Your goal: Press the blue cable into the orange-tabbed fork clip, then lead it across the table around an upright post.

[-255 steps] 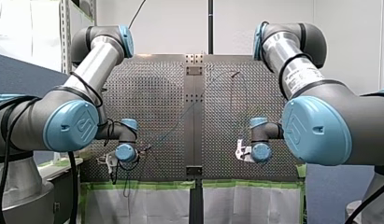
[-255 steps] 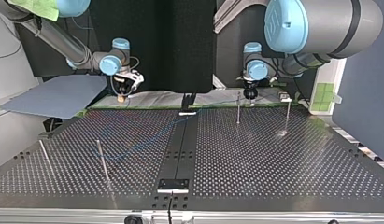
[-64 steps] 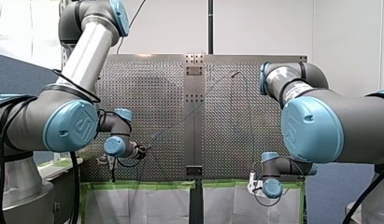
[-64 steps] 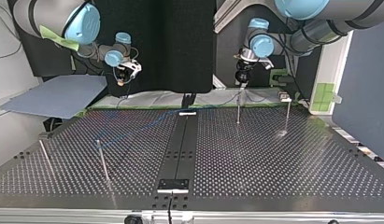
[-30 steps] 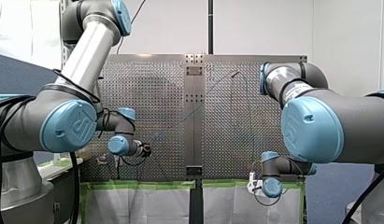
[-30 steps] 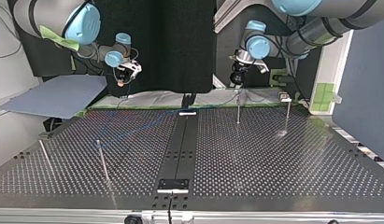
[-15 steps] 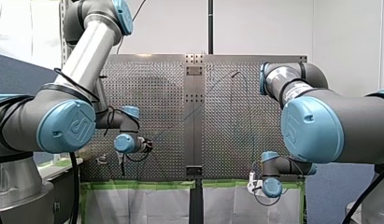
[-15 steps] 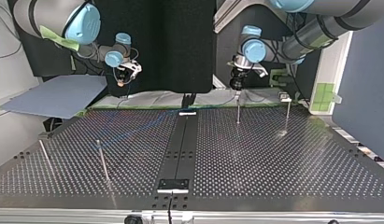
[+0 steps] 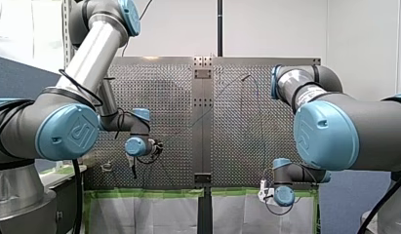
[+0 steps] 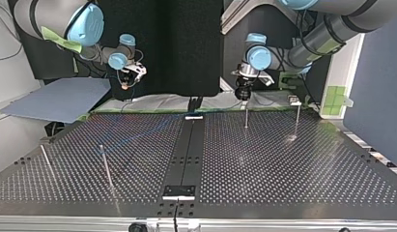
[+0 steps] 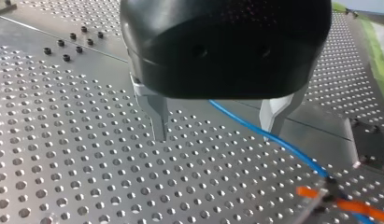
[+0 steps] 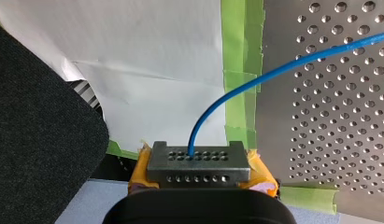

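The blue cable (image 11: 297, 151) lies on the perforated table and runs under my left gripper (image 11: 216, 133), close by one of its metal fingers (image 11: 273, 116). That gripper is open, hovers above the plate and holds nothing. Just beyond it the cable reaches the fork clip with orange tabs (image 11: 348, 205). In the top view my left gripper (image 10: 243, 93) hangs over an upright post (image 10: 246, 115). My right gripper (image 12: 199, 161), with yellow pads, is shut on the cable's end (image 12: 194, 135) off the table's near edge. In the front view it (image 9: 263, 190) sits low.
Thin posts stand on the table (image 10: 283, 164): two (image 10: 297, 118) at the top view's right, two (image 10: 105, 166) (image 10: 46, 162) at its left. Green tape (image 12: 241, 70) and white paper (image 12: 147, 70) line the near edge. A black strip (image 10: 186, 154) divides the plate.
My left gripper has swung toward the table's middle, rightward in the front view, and now hangs over the post. My right arm has moved too.
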Action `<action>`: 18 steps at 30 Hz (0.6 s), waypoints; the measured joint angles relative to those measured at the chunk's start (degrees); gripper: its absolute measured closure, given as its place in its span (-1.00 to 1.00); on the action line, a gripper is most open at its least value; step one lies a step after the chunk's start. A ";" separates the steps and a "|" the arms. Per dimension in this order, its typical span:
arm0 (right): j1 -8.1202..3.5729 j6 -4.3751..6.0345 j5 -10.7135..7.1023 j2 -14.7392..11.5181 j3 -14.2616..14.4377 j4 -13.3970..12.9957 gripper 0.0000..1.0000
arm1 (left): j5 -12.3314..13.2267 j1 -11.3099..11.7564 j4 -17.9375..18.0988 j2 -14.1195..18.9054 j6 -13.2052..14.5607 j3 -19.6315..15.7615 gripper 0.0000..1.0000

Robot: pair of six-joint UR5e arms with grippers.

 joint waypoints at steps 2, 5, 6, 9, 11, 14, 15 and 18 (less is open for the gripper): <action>0.00 0.00 0.00 0.00 0.00 0.00 1.00 | -0.02 -0.17 -0.09 0.00 -0.34 0.46 -0.94; 0.00 0.00 0.00 0.00 0.00 0.00 1.00 | -0.06 -0.40 -0.37 0.00 -0.63 1.17 -0.94; 0.00 0.00 0.00 0.00 0.00 0.00 1.00 | -0.07 -0.46 -0.47 -0.01 -0.70 1.39 -0.94; 0.00 0.01 0.00 0.00 -0.01 0.00 1.00 | -0.12 -0.61 -0.92 -0.01 -0.91 2.17 -0.94; 0.00 0.00 0.00 0.00 -0.02 0.00 1.00 | -0.12 -0.69 -1.25 0.01 -0.95 2.70 -0.94; 0.00 0.00 0.00 0.00 -0.02 0.00 1.00 | -0.08 -0.88 -1.55 0.03 -0.95 3.39 -0.94; 0.00 0.00 0.00 0.00 -0.01 0.00 1.00 | -0.05 -0.95 -1.63 0.03 -0.94 3.59 -0.94; 0.00 0.00 0.00 0.00 -0.01 0.00 1.00 | 0.02 -1.30 -2.13 0.02 -0.85 4.36 -0.94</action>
